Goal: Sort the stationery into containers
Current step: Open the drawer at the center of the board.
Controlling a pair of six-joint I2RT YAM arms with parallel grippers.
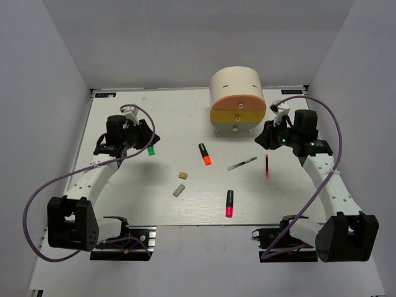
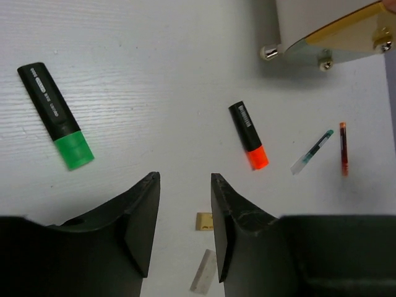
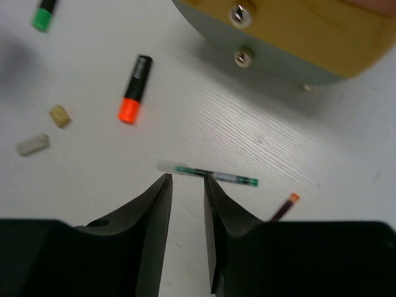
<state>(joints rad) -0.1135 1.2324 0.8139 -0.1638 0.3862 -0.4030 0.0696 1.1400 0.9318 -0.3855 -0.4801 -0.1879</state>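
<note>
The cream half-cylinder drawer unit (image 1: pixel 235 102) stands at the back with its orange, yellow and pale green drawers shut. On the table lie an orange highlighter (image 1: pixel 205 154), a pink highlighter (image 1: pixel 229 203), a thin green pen (image 1: pixel 242 163), a thin red pen (image 1: pixel 266 165) and two beige erasers (image 1: pixel 183 176) (image 1: pixel 179 190). A black-bodied green highlighter (image 2: pixel 55 116) lies by my left gripper (image 1: pixel 143 137), which hovers open and empty (image 2: pixel 184 179). My right gripper (image 1: pixel 267 137) is open and empty (image 3: pixel 185 178) above the green pen (image 3: pixel 207 173).
White walls enclose the table on three sides. The drawer knobs (image 3: pixel 244 57) face the front. The purple cables (image 1: pixel 337 133) loop beside each arm.
</note>
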